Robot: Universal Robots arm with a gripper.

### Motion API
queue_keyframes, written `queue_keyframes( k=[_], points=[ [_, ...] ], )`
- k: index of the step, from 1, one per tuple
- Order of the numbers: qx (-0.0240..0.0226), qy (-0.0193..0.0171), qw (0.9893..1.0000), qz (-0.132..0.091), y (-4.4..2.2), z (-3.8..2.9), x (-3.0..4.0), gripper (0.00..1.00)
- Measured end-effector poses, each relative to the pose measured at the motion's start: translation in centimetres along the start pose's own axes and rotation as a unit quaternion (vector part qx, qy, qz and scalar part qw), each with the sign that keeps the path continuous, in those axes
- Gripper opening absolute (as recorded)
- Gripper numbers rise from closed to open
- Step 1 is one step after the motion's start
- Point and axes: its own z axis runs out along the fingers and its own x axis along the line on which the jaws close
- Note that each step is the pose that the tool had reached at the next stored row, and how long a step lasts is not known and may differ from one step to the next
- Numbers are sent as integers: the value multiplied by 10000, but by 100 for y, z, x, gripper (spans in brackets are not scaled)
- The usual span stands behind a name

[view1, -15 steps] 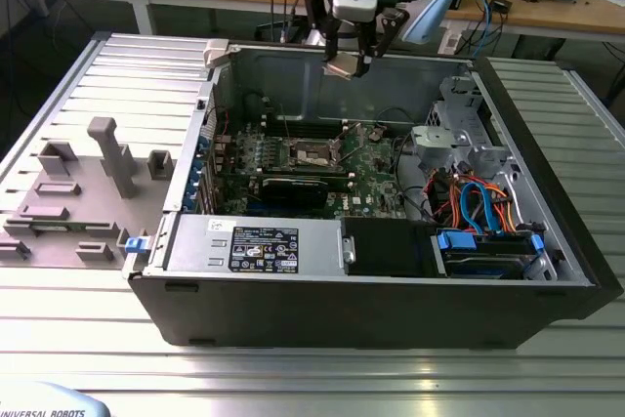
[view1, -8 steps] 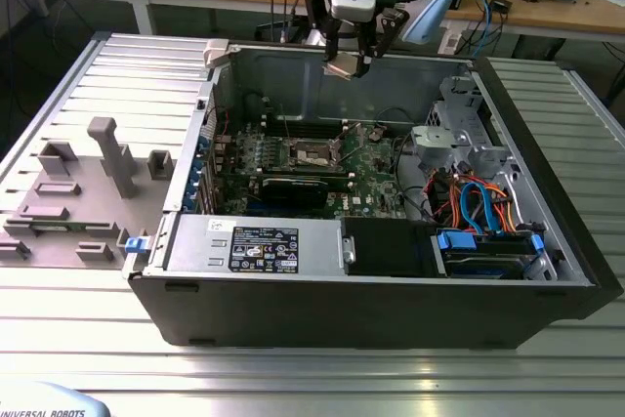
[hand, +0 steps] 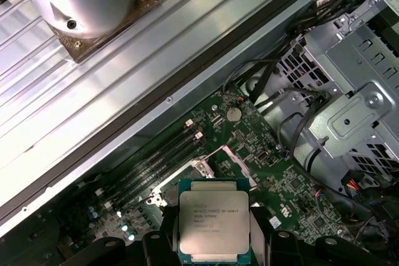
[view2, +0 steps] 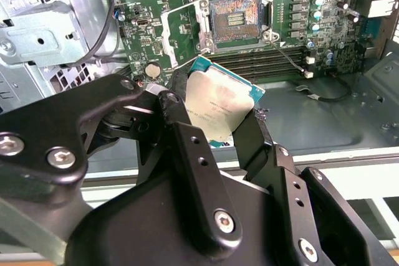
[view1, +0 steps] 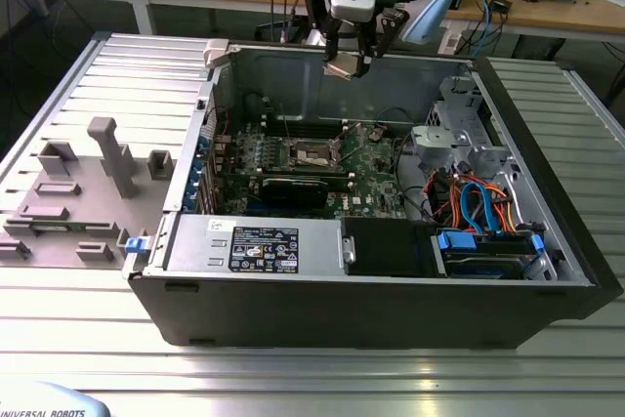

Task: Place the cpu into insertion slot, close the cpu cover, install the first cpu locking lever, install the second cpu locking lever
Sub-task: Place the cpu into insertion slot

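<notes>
The task stood at its first step. The pincer was clamped on the cpu, one black finger against each of two opposite edges, the chip's dull silver top facing the second wrist view. In the exterior view it hung high over the open computer case, about level with the case's far wall and well apart from the green motherboard below, so the chip was in the air and not yet seated. The insertion slot lay bare, its dark centre and silver rim uncovered, with nothing in it. The cpu cover appeared swung open just beside the slot, a thin silver frame tilted away from it, so closing it was not yet done. I could not make out either locking lever with any certainty among the board's parts, and nothing suggested they had been fastened. The case rested on a ribbed metal desk. By this reading, all four steps were left undone.
</notes>
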Motion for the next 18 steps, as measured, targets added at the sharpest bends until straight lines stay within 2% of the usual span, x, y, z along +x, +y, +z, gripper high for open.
queue_keyframes(
  k=[7, 11, 13, 18],
  points=[
    [-2, -9, 10000, 99, 0, 0, 0, 54],
    [-5, -21, 9997, 240, 0, 1, 0, 54],
    [-8, -34, 9993, 381, 0, 2, 0, 54],
    [-15, -70, 9969, 788, -1, 8, 0, 54]
  ],
)
